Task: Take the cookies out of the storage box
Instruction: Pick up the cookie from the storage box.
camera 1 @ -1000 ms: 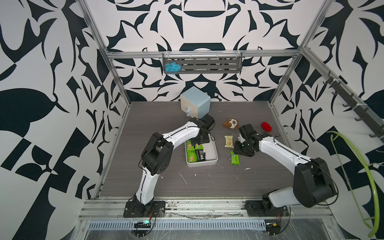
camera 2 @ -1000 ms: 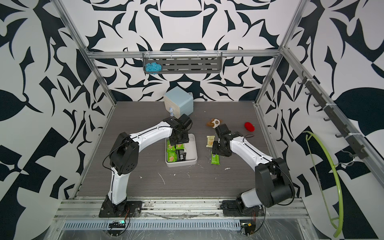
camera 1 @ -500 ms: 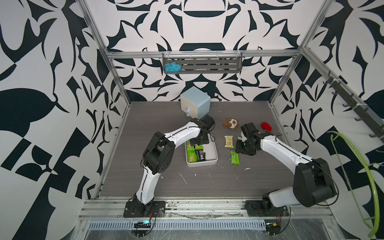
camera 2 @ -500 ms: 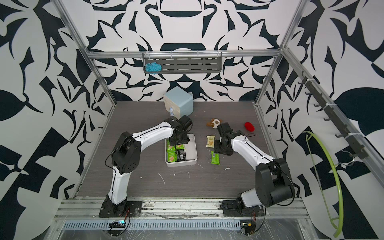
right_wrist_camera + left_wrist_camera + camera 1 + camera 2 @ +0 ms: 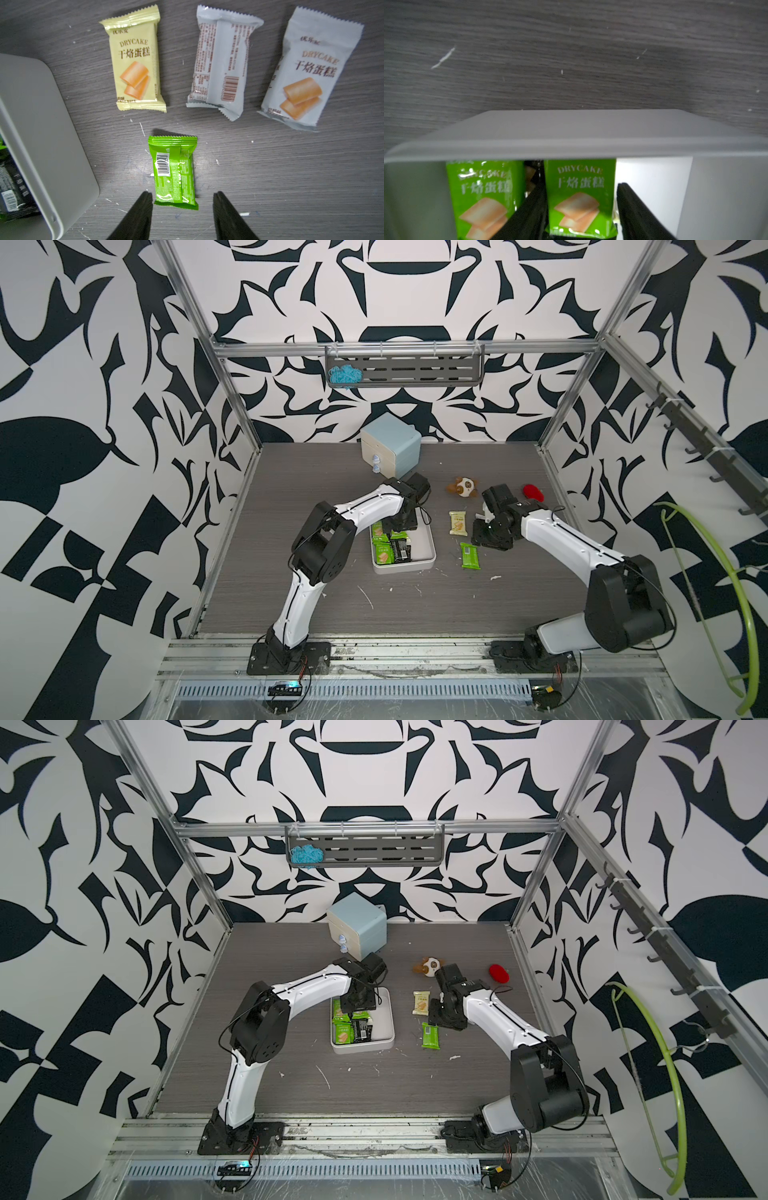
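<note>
Clock set in the top views, 12 toward the back wall.

Your left tool (image 5: 580, 186) is reaching down into the storage box (image 5: 571, 145) at its 12 o'clock end. Its fingers are standing apart and flanking the boxed green packet (image 5: 579, 203). Both fingers are sitting right at its long edges, but you cannot tell whether they are already pinching it. A neighbouring green packet (image 5: 483, 197) is lying just beside it.

Your right tool (image 5: 181, 194) is hovering outside the box at about 3 o'clock. Its jaws are standing apart and holding nothing, lined up over the loose green packet (image 5: 174, 172), which is lying barcode-up on the bench (image 5: 291, 176).

Progress, as a judgement: you are sitting roughly midway.

- **Done:** four cookies (image 5: 458, 522) are lying on the bench at 3 o'clock of the box. These are the loose green one, a pale yellow packet (image 5: 135, 62) and two white packets (image 5: 222, 62). In both top views the right arm (image 5: 561, 539) is hiding most of the white ones.
- **Left:** the box's 9 o'clock half is holding several green packets and a black packet (image 5: 401, 549), while its 3 o'clock half is showing bare floor. At least four appear to be waiting. No exact count is possible, since the left arm (image 5: 365, 506) is covering the 12 o'clock end.
</note>
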Controlling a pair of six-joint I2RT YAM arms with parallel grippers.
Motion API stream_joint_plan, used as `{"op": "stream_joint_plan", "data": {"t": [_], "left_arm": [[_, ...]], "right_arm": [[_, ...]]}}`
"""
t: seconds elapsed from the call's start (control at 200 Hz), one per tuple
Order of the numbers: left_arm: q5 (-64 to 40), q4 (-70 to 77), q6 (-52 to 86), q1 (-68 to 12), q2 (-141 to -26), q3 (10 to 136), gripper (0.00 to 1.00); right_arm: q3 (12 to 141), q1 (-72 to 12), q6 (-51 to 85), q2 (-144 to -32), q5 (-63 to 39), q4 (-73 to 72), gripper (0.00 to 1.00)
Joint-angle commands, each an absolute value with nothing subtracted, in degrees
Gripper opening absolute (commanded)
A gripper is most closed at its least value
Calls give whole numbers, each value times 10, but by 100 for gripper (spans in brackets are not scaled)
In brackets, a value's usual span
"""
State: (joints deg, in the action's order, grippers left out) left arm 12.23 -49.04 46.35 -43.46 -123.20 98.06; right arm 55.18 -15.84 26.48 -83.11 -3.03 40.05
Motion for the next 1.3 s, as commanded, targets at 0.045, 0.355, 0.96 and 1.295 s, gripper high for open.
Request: {"op": "stream_joint_plan", "data": {"t": [0.045, 0.355, 0.96, 1.295], "left_arm": [[118, -503, 456, -432, -1242, 995, 54], [108, -497, 450, -432, -1242, 985, 48], [85, -479, 453, -433, -1140, 958, 47], [70, -473, 427, -414, -1087, 941, 47]], "right_arm": [[570, -156, 259, -835, -32, 412, 53], [568, -156, 269, -831, -32, 410, 53], [593, -172, 311, -842, -42, 403, 51], [623, -225, 352, -879, -21, 388, 51]]}}
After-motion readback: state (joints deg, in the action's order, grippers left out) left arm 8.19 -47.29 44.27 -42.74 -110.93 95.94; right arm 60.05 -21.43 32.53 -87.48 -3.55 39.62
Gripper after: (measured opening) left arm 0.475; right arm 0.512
